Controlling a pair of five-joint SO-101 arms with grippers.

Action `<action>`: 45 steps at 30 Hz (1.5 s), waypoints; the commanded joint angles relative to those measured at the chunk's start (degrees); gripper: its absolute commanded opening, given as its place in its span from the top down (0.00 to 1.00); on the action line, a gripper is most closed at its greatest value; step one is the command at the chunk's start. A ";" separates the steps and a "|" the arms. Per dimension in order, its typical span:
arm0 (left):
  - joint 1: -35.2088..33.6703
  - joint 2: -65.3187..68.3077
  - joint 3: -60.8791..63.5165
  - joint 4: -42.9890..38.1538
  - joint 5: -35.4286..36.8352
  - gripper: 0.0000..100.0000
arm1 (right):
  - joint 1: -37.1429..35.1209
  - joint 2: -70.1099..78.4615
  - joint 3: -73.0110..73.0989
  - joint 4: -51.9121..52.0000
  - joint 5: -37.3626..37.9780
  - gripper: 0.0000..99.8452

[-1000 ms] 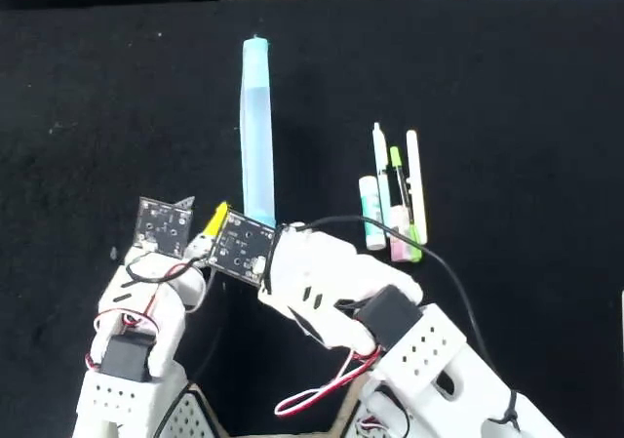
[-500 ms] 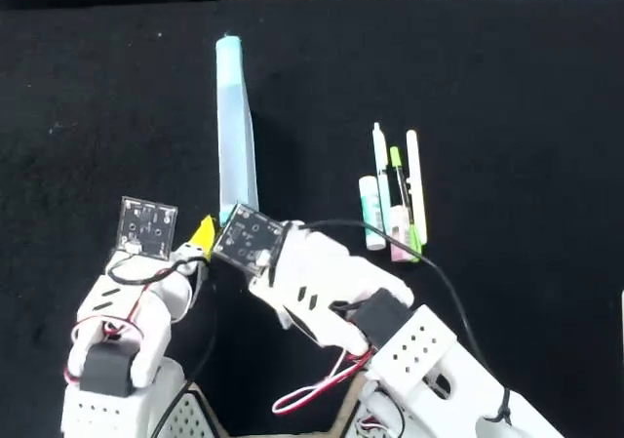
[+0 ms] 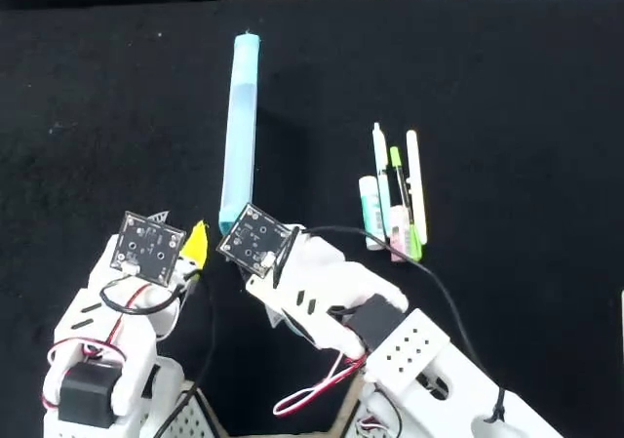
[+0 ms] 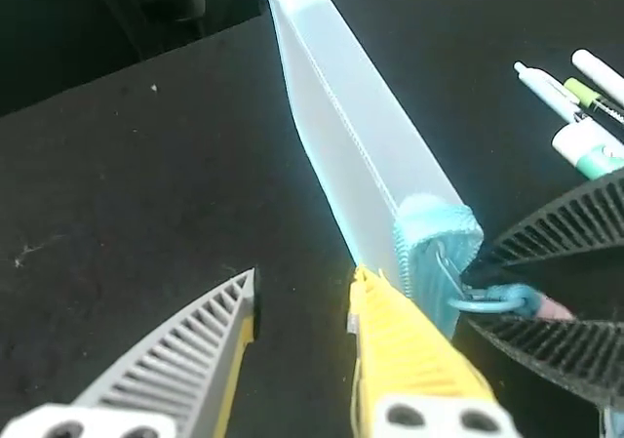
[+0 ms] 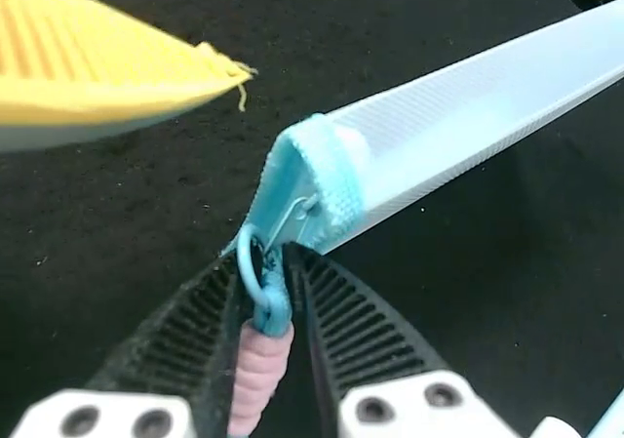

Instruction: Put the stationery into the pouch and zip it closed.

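Pouch zip pull (image 5: 261,306) inside right pincer (image 5: 265,262)

No readable text, numbers or signs on pouch (image 3: 241,126), stationery (image 3: 395,194), table (image 3: 507,87).

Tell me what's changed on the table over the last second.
The left gripper drew back from the near end of the pouch toward its own base and now stands open beside it. The pouch swung: in the high view its far end went left, then partway back. The right gripper stayed shut on the zipper pull. The stationery did not move.
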 commanded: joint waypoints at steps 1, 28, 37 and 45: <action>0.13 0.44 -3.21 0.79 -1.76 0.77 | -0.18 -0.75 -0.48 -1.23 -0.44 0.99; 4.18 0.44 7.43 -14.68 4.31 0.76 | -0.18 -0.75 -0.04 -1.23 -0.26 0.99; 4.53 0.44 7.87 -15.03 8.88 0.76 | -0.18 -0.75 -0.04 -1.05 -0.26 0.99; 4.88 0.35 12.35 -20.31 8.88 0.97 | -0.18 -0.75 0.22 -0.97 -0.26 0.99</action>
